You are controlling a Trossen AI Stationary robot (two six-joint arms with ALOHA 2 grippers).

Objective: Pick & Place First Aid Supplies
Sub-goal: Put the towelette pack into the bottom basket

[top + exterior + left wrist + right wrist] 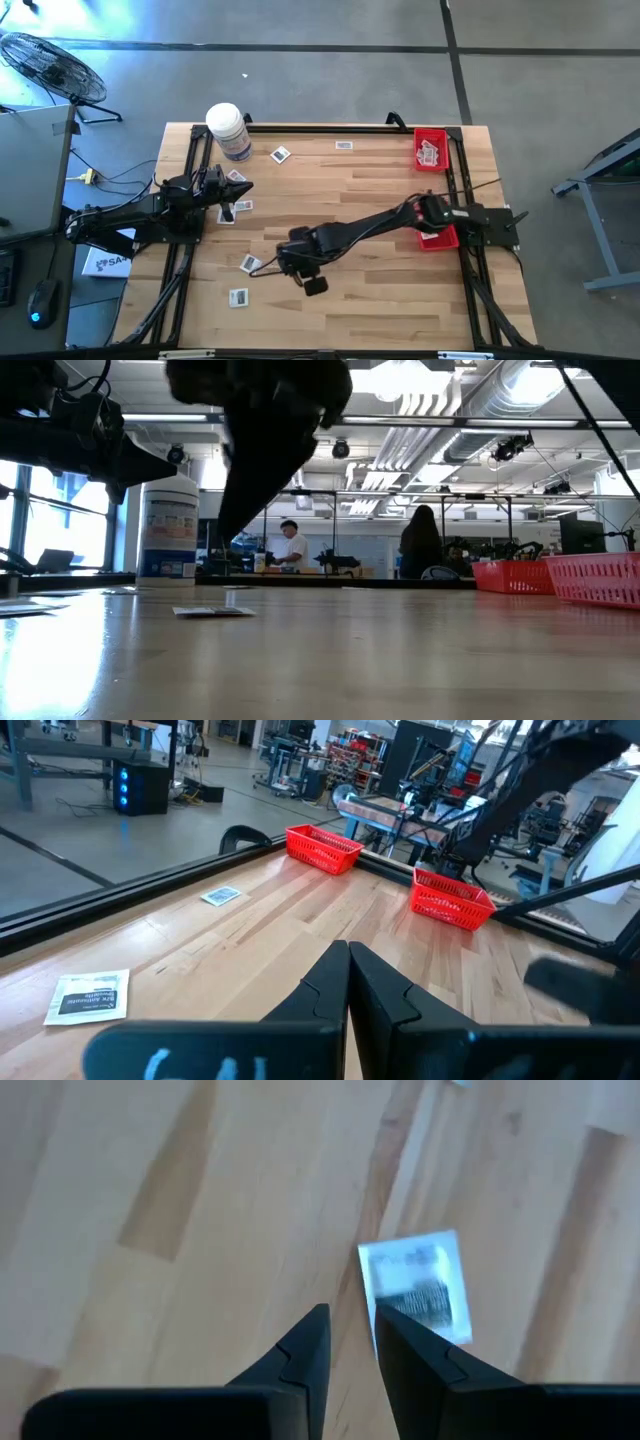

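The right gripper hangs low over the wooden table, its jaws a little apart with nothing between them; one small white packet lies flat just beside its fingertips; the left gripper waits near the white jar, jaws pressed together and empty.
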